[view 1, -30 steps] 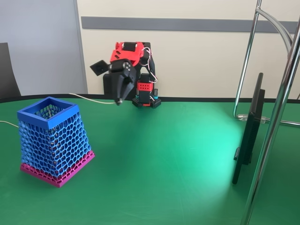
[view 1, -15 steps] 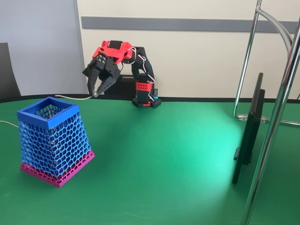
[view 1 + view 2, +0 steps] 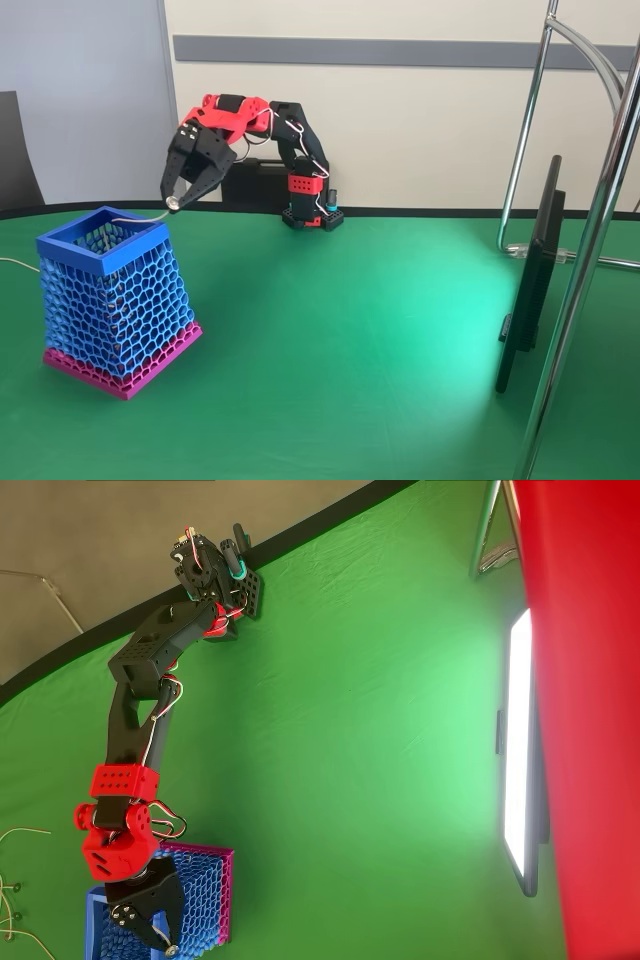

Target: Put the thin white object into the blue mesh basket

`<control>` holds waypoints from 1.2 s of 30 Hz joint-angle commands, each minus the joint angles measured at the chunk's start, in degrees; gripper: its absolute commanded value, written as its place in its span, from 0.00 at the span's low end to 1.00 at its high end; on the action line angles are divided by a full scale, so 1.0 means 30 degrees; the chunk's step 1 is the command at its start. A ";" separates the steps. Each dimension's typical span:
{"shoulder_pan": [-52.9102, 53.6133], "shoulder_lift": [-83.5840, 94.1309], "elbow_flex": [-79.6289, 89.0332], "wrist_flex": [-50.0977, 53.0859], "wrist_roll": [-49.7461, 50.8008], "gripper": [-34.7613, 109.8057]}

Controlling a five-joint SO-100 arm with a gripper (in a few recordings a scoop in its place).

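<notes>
Strip (image 3: 140,214) over basket (image 3: 103,252) mouth

In the fixed view we find the basket (image 3: 110,300) at the bench's (image 3: 350,350) left, with the arm's base (image 3: 312,205) behind it, further right at the far edge. The gripper (image 3: 172,203) hangs just above the basket's back right rim, and the thin strip (image 3: 135,215) reaches left from its fingers (image 3: 176,196) over the opening. A screen (image 3: 535,275) stands on the right, beside a metal stand (image 3: 575,290).

pincer (image 3: 172,205) swung left, thin white object (image 3: 138,213) now over blue mesh basket (image 3: 104,243)
</notes>
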 commanded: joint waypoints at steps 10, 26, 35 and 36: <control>0.2549 0.2314 0.1377 -0.0586 0.3428 0.38; 0.2432 0.8555 0.6387 -0.1465 0.2637 0.39; -0.0732 1.5352 1.2246 -0.2988 -0.1055 0.38; -0.1172 1.5996 1.2803 -0.3105 -0.1465 0.38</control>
